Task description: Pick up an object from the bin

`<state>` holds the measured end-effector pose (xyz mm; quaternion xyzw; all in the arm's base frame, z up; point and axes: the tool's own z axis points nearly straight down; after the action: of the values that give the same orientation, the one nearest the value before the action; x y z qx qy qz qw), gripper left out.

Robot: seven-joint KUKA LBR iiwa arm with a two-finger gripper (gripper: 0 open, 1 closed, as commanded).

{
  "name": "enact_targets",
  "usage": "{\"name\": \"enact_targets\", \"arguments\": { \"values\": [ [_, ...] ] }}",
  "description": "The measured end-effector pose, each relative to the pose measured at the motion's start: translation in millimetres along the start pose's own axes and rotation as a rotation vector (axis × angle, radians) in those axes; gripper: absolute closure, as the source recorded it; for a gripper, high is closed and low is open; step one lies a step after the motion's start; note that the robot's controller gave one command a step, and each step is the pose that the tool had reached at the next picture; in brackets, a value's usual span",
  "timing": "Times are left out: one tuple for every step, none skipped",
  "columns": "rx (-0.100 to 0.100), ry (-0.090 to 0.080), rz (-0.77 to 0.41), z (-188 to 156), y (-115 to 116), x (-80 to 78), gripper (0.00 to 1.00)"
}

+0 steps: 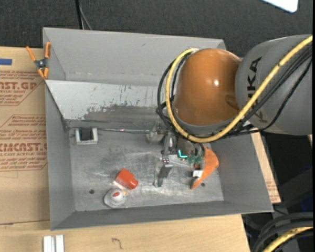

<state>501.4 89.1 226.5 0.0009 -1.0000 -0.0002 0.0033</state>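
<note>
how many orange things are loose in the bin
2. An orange-red block lies toward the lower left of the bin floor, beside a white round piece; an orange carrot-like piece lies at right, by the gripper. The arm may hide more.

A small grey block (85,135) is sitting left of centre; lower down, an orange-red piece (127,179) is lying beside a white disc (115,197).

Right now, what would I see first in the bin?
The big shiny orange cover on the robot's wrist, over the right half of the bin, stands out first. Under it the open gripper hangs above the floor, an orange pointed thing beside it. Further left lie a small red block and a white round thing.
</note>
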Motion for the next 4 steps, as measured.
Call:
{"name": "enact_targets", "arguments": {
  "values": [
    [-0.001,-0.007,0.001,-3.3,-0.4,-1.6,0.00],
    [-0.006,-0.026,0.140,135.4,54.7,-20.5,1.00],
    [-0.008,-0.029,0.141,135.4,55.2,-20.8,1.00],
    [-0.011,-0.034,0.140,133.9,53.6,-18.3,1.00]
  ]
}}
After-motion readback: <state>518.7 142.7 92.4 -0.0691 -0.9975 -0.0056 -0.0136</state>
